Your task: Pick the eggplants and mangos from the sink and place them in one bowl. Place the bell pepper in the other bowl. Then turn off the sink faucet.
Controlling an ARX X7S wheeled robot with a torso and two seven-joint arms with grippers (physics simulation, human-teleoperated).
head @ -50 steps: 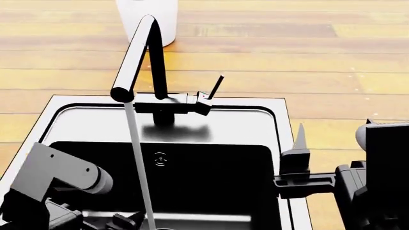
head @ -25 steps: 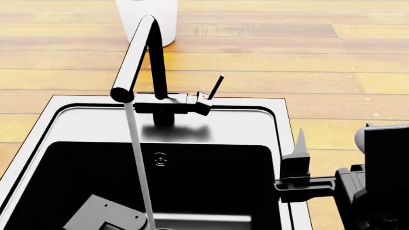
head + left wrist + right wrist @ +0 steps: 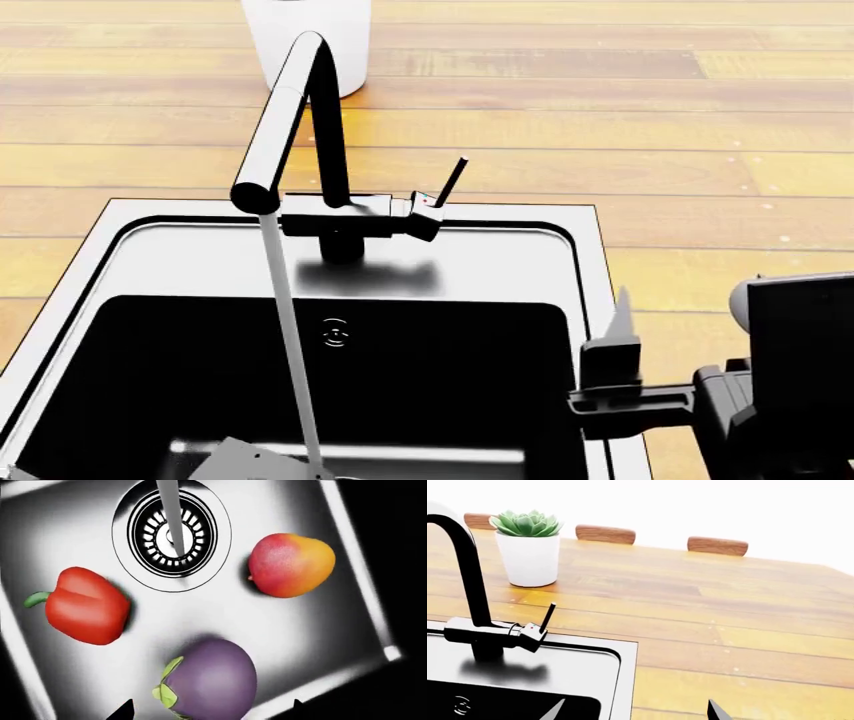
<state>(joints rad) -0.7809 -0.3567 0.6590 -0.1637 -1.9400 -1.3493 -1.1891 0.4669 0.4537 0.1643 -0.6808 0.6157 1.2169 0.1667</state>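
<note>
Since a second ago the left arm has dropped from the sink's near-left corner down into the basin, leaving only a grey sliver of it in the head view, while the right arm has barely shifted.

The left claw point(image 3: 210, 711) hangs just above the eggplant point(image 3: 208, 680), its two dark tips showing on either side of the fruit, spread apart and empty. Only one eggplant is in view here. Beyond it, the bell pepper point(image 3: 87, 605) lies to one side of the drain point(image 3: 171, 534) and the mango point(image 3: 291, 565) to the other, all well apart on the steel floor of the sink point(image 3: 320, 645). Water falls from the faucet point(image 3: 300, 130) into the drain.

To grasp well, I judge the claw should lower straight until its tips pass the eggplant's widest part, then close gently; the skin looks smooth and rounded, so a high pinch may squeeze it out.

The right claw point(image 3: 634, 710) waits spread and empty over the worktop point(image 3: 740, 630) at the sink's right rim. No bowl is in view.
</note>
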